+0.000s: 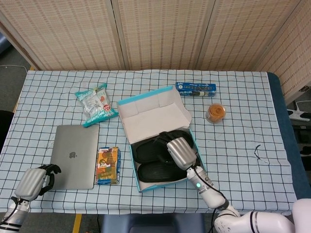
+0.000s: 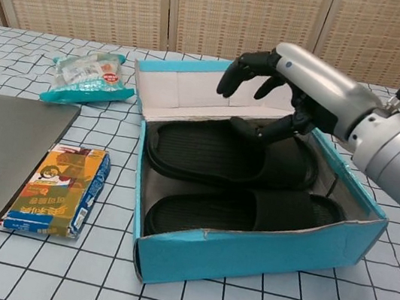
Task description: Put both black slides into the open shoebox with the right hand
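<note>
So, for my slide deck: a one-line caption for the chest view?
Right hand hovers open above two black slides lying in the shoebox.

The head camera looked steeply down from high above the checked-cloth tabletop point(image 1: 243, 97), taking in its whole spread. The chest camera sat low at the near edge, facing the woven screens, close up. Both showed the open turquoise cardboard shoebox point(image 1: 127, 130) point(image 2: 244, 256).
</note>
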Robot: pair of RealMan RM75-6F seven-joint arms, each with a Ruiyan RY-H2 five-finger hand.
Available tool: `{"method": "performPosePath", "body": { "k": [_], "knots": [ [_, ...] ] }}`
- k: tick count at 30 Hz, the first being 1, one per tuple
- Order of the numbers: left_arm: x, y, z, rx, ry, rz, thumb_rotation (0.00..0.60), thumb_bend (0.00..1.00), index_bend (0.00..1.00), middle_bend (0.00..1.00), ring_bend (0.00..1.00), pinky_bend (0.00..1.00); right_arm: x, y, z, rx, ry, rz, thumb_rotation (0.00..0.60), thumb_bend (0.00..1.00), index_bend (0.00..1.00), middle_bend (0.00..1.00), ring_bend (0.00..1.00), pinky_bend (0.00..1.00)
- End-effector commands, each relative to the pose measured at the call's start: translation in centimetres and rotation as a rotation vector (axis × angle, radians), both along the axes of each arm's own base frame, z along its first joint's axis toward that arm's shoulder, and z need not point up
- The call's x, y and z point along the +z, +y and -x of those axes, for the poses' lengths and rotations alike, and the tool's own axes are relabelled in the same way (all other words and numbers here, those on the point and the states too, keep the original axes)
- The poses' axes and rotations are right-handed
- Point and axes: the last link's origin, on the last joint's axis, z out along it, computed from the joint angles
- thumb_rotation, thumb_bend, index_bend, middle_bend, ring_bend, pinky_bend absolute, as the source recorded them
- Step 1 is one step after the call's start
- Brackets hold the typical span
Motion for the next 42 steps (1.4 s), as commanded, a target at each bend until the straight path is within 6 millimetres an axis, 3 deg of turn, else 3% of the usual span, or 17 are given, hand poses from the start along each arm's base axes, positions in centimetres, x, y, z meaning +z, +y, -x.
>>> {"method": "performPosePath", "body": {
  "k": [1,12,28,34,39,42],
  "knots": [
    [-0.1,0.0,0.0,0.004,-0.003,0.006,0.600,0.72,0.44,0.45,0.48,0.67,-2.4,0.1,-1.8,0.074,0.015,0.036,0.600,0.98,0.71,0.57,0.45,0.57],
    [0.2,0.0,0.0,-0.001,-0.010,-0.004,0.600,0.72,0.44,0.45,0.48,0.67,-8.4,-1.2,-2.3,0.077,0.081,-0.081,0.600,1.00,0.75,0.59,0.46,0.58],
    [0.3,0.0,0.0,0.002,-0.018,-0.006,0.600,0.72,0.44,0.45,0.48,0.67,-11.3,-2.5,1.4,0.025,0.159,-0.131,0.600,1.00,0.75,0.59,0.46,0.58],
    [0.3,0.1,0.2,0.008,-0.017,-0.003,0.600,0.72,0.44,0.45,0.48,0.67,-10.2,-2.8,0.8,0.031,0.069,-0.128,0.600,1.00,0.75,0.59,0.46,0.58],
    [0.3,0.1,0.1,0.002,-0.009,-0.006,0.600,0.72,0.44,0.45,0.48,0.67,-6.7,-2.1,-0.5,0.085,-0.049,-0.123,0.600,1.00,0.75,0.59,0.46,0.58],
    [0.3,0.1,0.0,-0.009,-0.007,-0.009,0.600,0.72,0.44,0.45,0.48,0.67,-4.1,-1.7,-0.6,0.124,-0.066,-0.101,0.600,0.98,0.70,0.59,0.40,0.55]
  ]
}}
